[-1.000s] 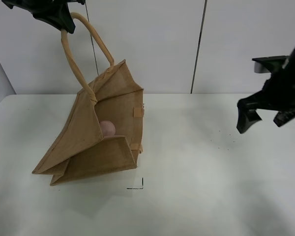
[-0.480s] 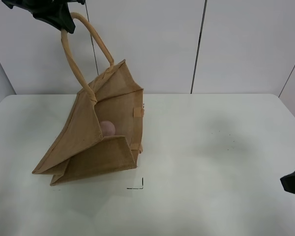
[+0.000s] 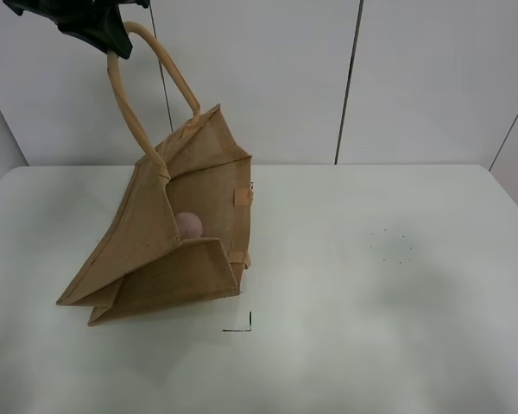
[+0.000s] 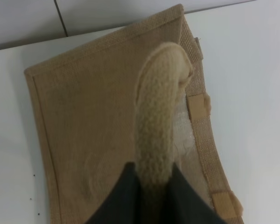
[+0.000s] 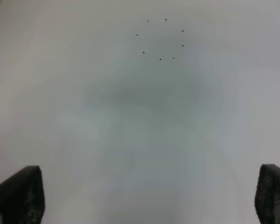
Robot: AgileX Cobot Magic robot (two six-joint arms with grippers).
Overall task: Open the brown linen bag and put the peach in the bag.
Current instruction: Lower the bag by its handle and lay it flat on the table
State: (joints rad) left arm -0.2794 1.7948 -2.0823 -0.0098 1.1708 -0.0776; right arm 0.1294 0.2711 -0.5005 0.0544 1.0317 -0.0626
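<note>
The brown linen bag (image 3: 168,246) rests on the white table at the left, its mouth pulled open toward the camera. Inside it lies the pink peach (image 3: 188,226), against the bag's back wall. My left gripper (image 3: 112,39) is high at the top left, shut on the bag's beige loop handle (image 3: 142,95) and holding it up. In the left wrist view the two dark fingers (image 4: 123,198) pinch the knitted handle (image 4: 161,121) above the bag (image 4: 93,121). My right gripper (image 5: 149,196) is open, wide apart over bare table, with nothing between its fingers; it is out of the exterior high view.
The white table (image 3: 371,328) spreads to the right and front of the bag. A ring of small black dots (image 3: 388,248) is marked on it at the right, also in the right wrist view as black dots (image 5: 161,39). A black corner mark (image 3: 242,326) lies just in front of the bag.
My right arm has pulled back from the upper right, down to the right edge and out of the exterior high view. The bag, the peach and the left gripper have not moved.
</note>
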